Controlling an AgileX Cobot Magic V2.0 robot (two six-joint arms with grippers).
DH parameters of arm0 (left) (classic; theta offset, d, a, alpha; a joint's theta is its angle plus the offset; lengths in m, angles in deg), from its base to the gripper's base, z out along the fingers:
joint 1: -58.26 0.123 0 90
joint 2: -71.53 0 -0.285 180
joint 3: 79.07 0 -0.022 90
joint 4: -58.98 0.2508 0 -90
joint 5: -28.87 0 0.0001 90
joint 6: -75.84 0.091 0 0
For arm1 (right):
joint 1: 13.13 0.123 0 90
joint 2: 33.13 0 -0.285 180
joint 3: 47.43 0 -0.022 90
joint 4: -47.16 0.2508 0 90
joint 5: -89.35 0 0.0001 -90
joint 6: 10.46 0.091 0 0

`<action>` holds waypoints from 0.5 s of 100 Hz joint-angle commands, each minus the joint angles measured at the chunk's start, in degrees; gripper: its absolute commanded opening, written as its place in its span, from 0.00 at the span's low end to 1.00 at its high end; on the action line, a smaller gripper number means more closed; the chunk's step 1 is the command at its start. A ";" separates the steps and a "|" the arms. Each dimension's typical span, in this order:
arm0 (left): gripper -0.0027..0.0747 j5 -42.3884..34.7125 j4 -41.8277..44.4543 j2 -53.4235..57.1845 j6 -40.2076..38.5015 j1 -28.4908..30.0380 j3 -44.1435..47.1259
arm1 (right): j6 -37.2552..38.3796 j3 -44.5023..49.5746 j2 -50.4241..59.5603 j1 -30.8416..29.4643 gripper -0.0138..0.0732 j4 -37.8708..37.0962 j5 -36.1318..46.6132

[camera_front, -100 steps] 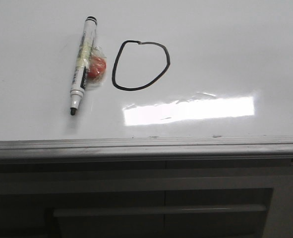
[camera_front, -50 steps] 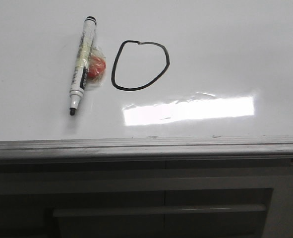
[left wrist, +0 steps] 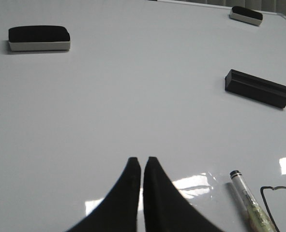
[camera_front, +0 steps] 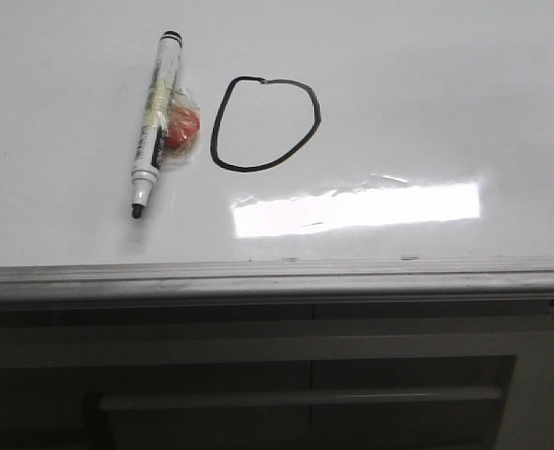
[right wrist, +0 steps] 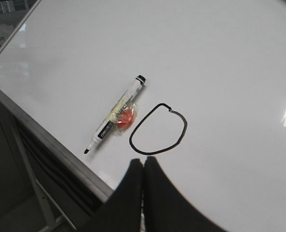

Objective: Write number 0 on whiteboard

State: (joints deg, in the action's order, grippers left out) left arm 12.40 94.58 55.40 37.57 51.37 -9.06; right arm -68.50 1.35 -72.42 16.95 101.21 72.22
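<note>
The number 0 (camera_front: 265, 125) is a thin black lopsided loop drawn on the glossy whiteboard (camera_front: 426, 84). It also shows in the right wrist view, the number 0 (right wrist: 158, 129), on the whiteboard (right wrist: 220, 58). An uncapped marker (camera_front: 155, 137) lies flat beside it with a small red wrapped thing (camera_front: 183, 128) stuck to its barrel; the marker (right wrist: 114, 114) points at the board's edge. My right gripper (right wrist: 143, 160) hangs shut and empty above the board, just short of the loop. My left gripper (left wrist: 141, 160) is shut and empty, with the marker (left wrist: 245, 195) off to its side. Neither gripper appears in the front view.
A grey metal rail (camera_front: 277, 278) runs along the board's near edge, with a dark cabinet front (camera_front: 295, 384) below it. In the left wrist view, a black eraser (left wrist: 38, 38), a black block (left wrist: 257, 88) and another eraser (left wrist: 246, 15) rest farther out. A bright glare patch (camera_front: 356, 208) lies near the loop.
</note>
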 commanded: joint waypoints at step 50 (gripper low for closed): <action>0.01 7.74 -36.95 5.02 39.04 0.12 8.47 | -0.52 -1.38 0.05 -0.43 0.08 0.61 1.96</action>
State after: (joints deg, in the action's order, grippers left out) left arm 23.24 58.62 59.51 75.28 51.37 -1.58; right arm -68.50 1.35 -72.33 16.95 101.21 72.13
